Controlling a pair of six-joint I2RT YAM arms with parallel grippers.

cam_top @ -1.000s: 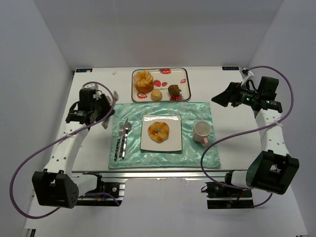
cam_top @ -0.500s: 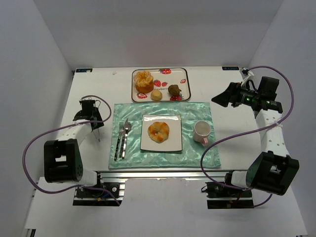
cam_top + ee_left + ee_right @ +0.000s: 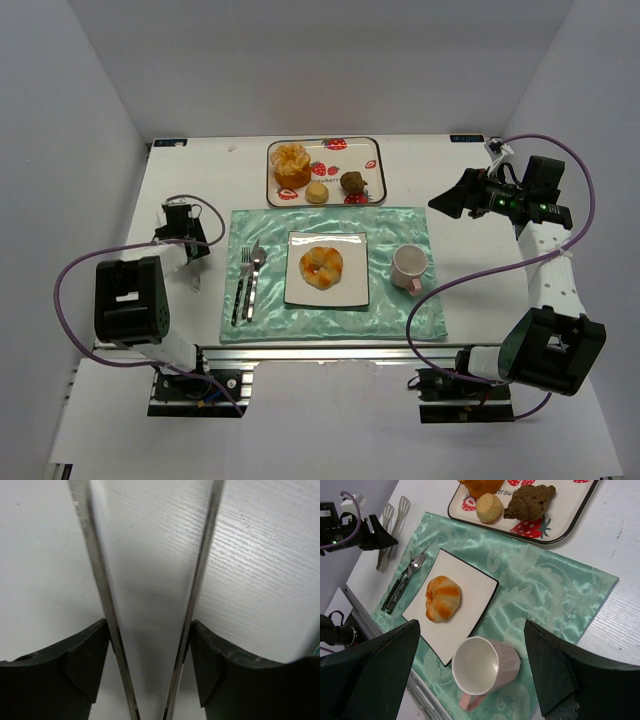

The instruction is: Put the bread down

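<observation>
The bread (image 3: 322,266) (image 3: 443,598), a golden bun with an orange patch, lies on the white square plate (image 3: 300,292) (image 3: 472,582) in the middle of the green mat. My left gripper (image 3: 187,250) (image 3: 149,630) is low over the white table, left of the mat. Metal tongs (image 3: 200,580) (image 3: 387,535) run between its jaws, one arm against each pad. The tongs' flat ends lie on the table. My right gripper (image 3: 450,200) (image 3: 471,625) hangs open and empty, high at the back right, apart from the bread.
A strawberry-print tray (image 3: 375,170) at the back holds a fluted orange cake (image 3: 291,163), a small pale bun (image 3: 316,192) and a brown pastry (image 3: 351,182). A pink cup (image 3: 409,265) stands right of the plate. A fork and spoon (image 3: 248,283) lie on its left.
The left arm has folded back towards its base and come down to the table left of the mat. Its jaws stand wider than before. The right arm and the bread have not moved.
</observation>
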